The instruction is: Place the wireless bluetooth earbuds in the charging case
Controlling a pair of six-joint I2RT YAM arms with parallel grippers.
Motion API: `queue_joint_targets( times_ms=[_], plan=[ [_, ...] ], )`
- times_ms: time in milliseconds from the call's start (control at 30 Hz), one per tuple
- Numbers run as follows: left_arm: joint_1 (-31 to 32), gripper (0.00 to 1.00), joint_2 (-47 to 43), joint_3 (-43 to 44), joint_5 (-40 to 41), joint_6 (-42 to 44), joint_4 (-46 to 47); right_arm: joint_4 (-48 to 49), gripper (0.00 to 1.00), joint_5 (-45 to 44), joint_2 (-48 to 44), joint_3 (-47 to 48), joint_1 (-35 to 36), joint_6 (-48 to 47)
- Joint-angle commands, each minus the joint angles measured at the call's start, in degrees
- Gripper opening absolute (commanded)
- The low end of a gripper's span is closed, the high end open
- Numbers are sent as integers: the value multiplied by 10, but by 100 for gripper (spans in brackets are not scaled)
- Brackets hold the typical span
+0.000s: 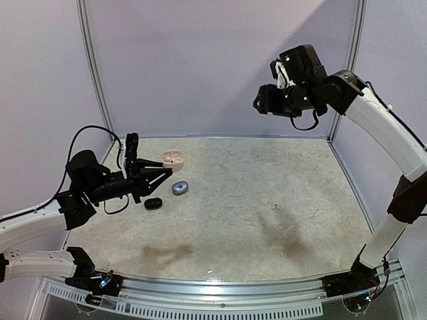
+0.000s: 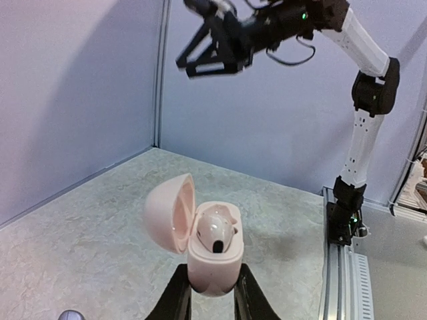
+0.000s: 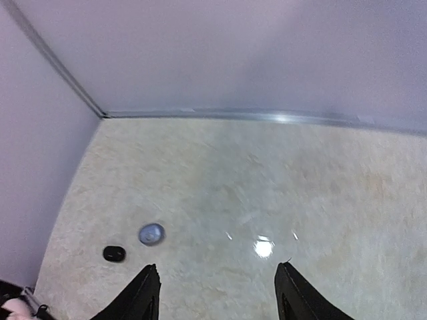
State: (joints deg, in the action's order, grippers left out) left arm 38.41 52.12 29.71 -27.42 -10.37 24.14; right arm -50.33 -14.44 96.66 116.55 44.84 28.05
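Observation:
The pink charging case (image 2: 215, 260) is held above the table with its lid (image 2: 168, 213) swung open to the back. My left gripper (image 2: 212, 288) is shut on the lower body of the case. One pale earbud (image 2: 217, 232) with a dark tip sits in the case's well. From above, the case (image 1: 173, 158) shows at the back left, at the tips of the left gripper (image 1: 162, 167). My right gripper (image 1: 261, 101) hangs high over the back right of the table. Its fingers stand wide open with nothing between them (image 3: 217, 270). It is far from the case.
A bluish-grey pebble case (image 1: 179, 188) and a black case (image 1: 153, 203) lie shut on the table, just right of and in front of the left gripper. Both also show in the right wrist view, the grey case (image 3: 151, 234) and the black case (image 3: 114, 253). Walls enclose the back and sides.

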Motion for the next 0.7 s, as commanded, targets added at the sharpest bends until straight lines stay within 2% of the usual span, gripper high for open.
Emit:
queue_joint_targets(
  times_ms=[0, 300, 433, 667],
  plan=[
    [-12, 0, -36, -22, 43, -15, -23, -164, 61, -31, 60, -72, -37, 131],
    [-19, 0, -107, -74, 76, -27, -6, -194, 62, -46, 182, -142, -60, 176],
    [-19, 0, -131, -89, 86, -20, -6, -188, 73, -68, 216, -180, -62, 264],
    [-24, 0, -154, -99, 87, -9, -3, -175, 66, -80, 238, -224, -72, 401]
  ],
)
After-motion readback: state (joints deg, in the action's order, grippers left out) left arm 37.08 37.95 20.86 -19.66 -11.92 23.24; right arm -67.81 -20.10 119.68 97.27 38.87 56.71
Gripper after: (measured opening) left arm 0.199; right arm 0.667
